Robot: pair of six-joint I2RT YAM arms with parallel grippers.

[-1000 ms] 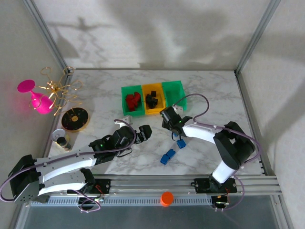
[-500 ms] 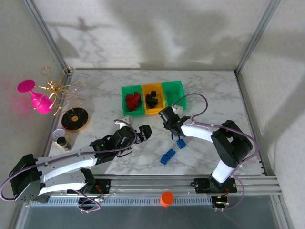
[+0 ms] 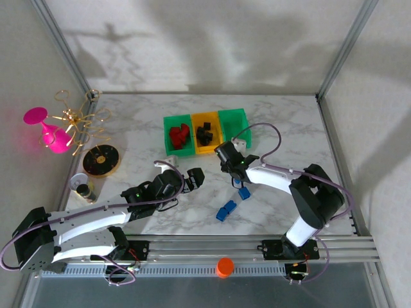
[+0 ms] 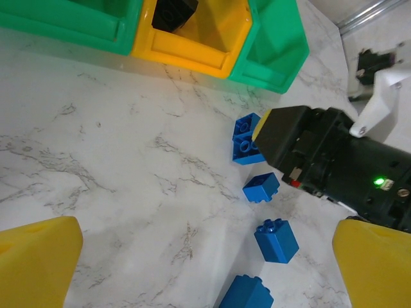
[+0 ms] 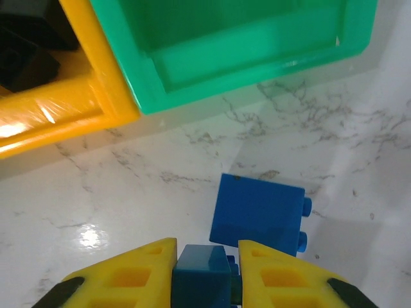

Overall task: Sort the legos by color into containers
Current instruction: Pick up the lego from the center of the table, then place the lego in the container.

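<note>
Brick (image 5: 202,277), boxy glossy blue plastic, in right end effector (image 5: 205,249)

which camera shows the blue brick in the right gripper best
Right wrist: the blue brick sits close up, pinched by the right gripper. Left wrist shows it partly hidden at that gripper's tip. From the top it is too small to make out.

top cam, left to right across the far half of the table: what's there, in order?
pink glass → black-and-gold dish → green bin with red bricks → yellow bin with black bricks → second green bin
</note>
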